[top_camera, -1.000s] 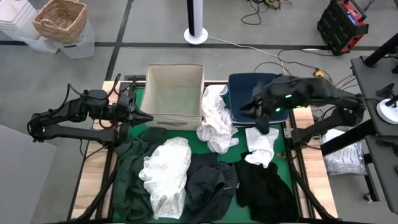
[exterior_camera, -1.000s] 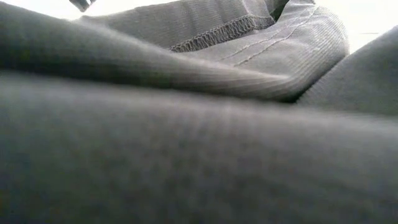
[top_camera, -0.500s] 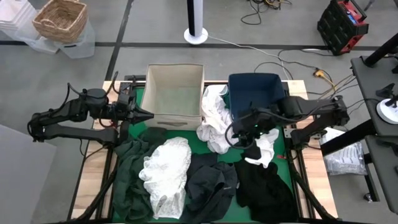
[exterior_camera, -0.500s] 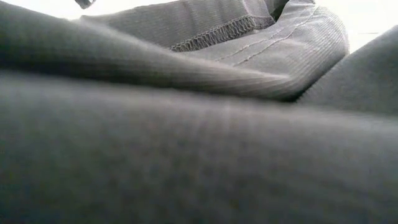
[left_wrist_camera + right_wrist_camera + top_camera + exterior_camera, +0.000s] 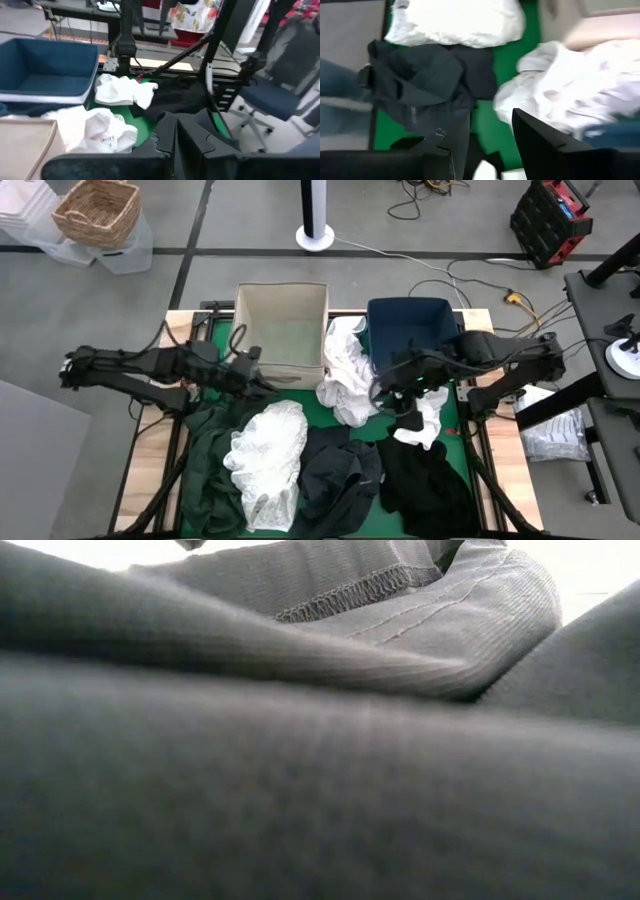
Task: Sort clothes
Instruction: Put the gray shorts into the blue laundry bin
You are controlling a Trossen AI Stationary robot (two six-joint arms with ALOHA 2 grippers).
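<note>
Clothes lie heaped on the green mat. There is a white lacy garment (image 5: 265, 452), a dark green one (image 5: 207, 455), two black ones (image 5: 338, 472) (image 5: 425, 477), and a small white one (image 5: 425, 418). Another white garment (image 5: 345, 372) hangs between the beige box and the navy bin. My left gripper (image 5: 265, 383) (image 5: 176, 137) is shut and hovers in front of the beige box, over the top edge of the dark green garment. My right gripper (image 5: 385, 395) (image 5: 490, 145) is open, above the mat beside the hanging white garment (image 5: 580, 85).
The beige fabric box (image 5: 282, 330) and the navy bin (image 5: 410, 330) stand side by side at the table's far edge. In the low view, dark grey fabric (image 5: 320, 740) lies right against the camera and hides the table. Cables and a wicker basket (image 5: 97, 212) sit on the floor beyond.
My right gripper came from over the navy bin toward the near edge and the table's left, and now hovers high beside the middle white garment. My left arm reached toward the table's right, carrying its shut gripper in front of the beige box. The clothes lie unchanged.
</note>
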